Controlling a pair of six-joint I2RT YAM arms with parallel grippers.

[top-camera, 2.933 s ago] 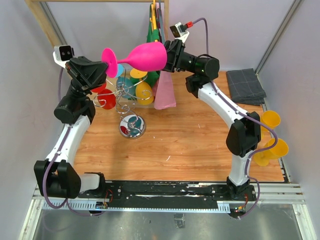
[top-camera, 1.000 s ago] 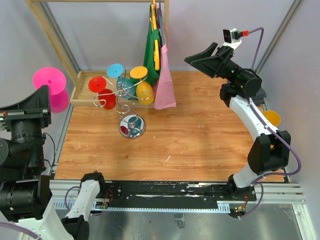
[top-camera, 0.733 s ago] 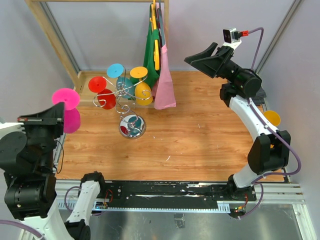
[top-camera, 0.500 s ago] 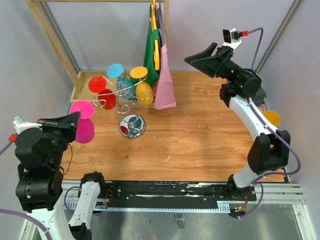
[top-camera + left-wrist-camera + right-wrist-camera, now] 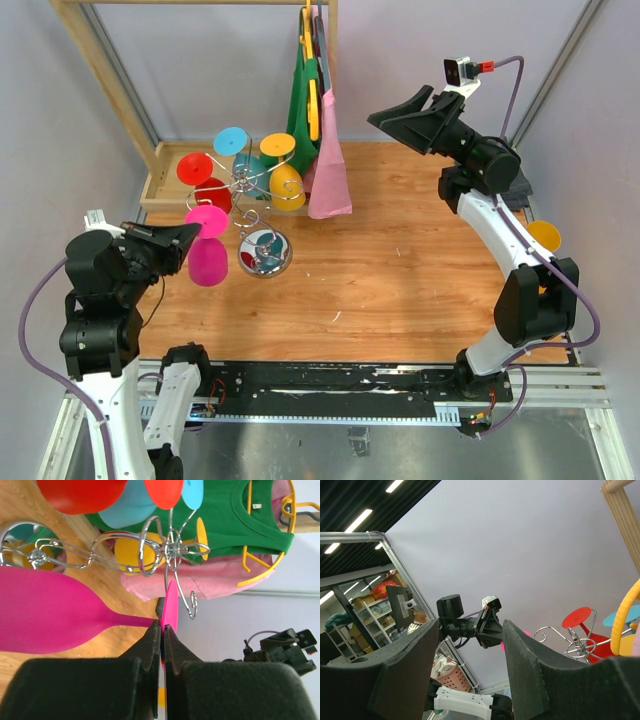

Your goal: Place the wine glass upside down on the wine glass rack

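Note:
My left gripper [image 5: 190,236] is shut on the round foot of a pink wine glass [image 5: 208,262]. It holds the glass upside down, bowl hanging low, just left of the chrome wine glass rack [image 5: 248,190] and its mirror base [image 5: 265,252]. In the left wrist view the fingers [image 5: 153,639] pinch the foot's edge; the pink bowl [image 5: 45,610] lies left and a rack hook [image 5: 192,605] is just beyond the foot. Red [image 5: 205,190], blue and yellow [image 5: 288,182] glasses hang on the rack. My right gripper [image 5: 385,115] is open and empty, raised at the back right.
A wooden clothes rail frame [image 5: 100,60] stands at the back, with green [image 5: 305,85] and pink [image 5: 328,175] garments hanging right behind the rack. A grey cloth [image 5: 522,180] and yellow glasses [image 5: 545,237] lie at the table's right edge.
The right gripper let go of the pink glass and drew back to the right. The left arm swung wide left, then carried the glass, now upside down, in beside the rack.

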